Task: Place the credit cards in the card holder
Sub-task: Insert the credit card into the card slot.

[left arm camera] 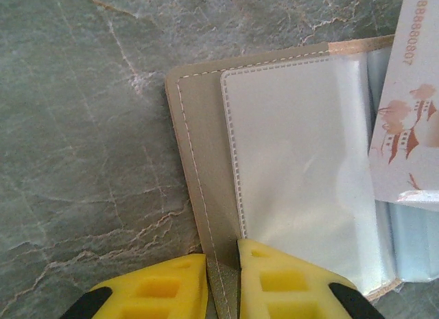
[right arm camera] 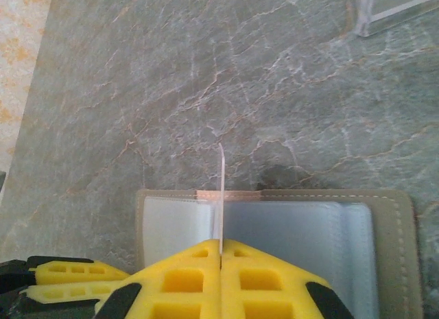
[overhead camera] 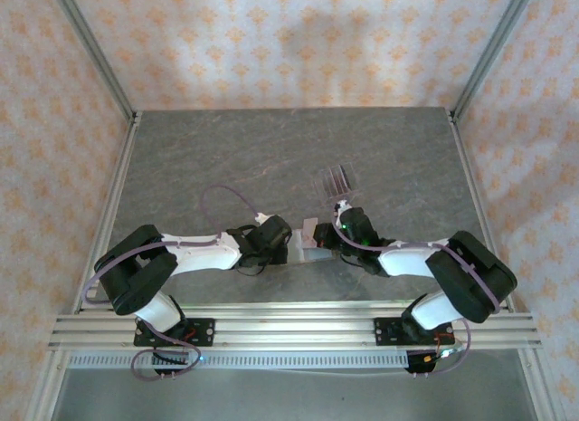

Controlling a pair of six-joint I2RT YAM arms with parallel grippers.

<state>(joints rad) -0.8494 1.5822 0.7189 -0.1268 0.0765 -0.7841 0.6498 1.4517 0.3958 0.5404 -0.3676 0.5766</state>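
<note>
Two arms to look at, white shells with bulky black joint housings: left arm [overhead camera: 172, 258], right arm [overhead camera: 434, 263]. Thin lilac cables [overhead camera: 223, 188] run along both and curl down by the black base plates [overhead camera: 176, 332]. There's a small green light [overhead camera: 345, 225] on the right wrist. Up close, the left gripper [left arm camera: 223, 264] and the right gripper [right arm camera: 221, 249] have bright yellow fingers [right arm camera: 182, 278], moulded with square pockets, black behind.

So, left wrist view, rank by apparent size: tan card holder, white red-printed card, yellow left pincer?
1. Tan folding card holder.
2-3. White red-printed card, cropped, and yellow left pincer, nearest the lens: unsure.
</note>
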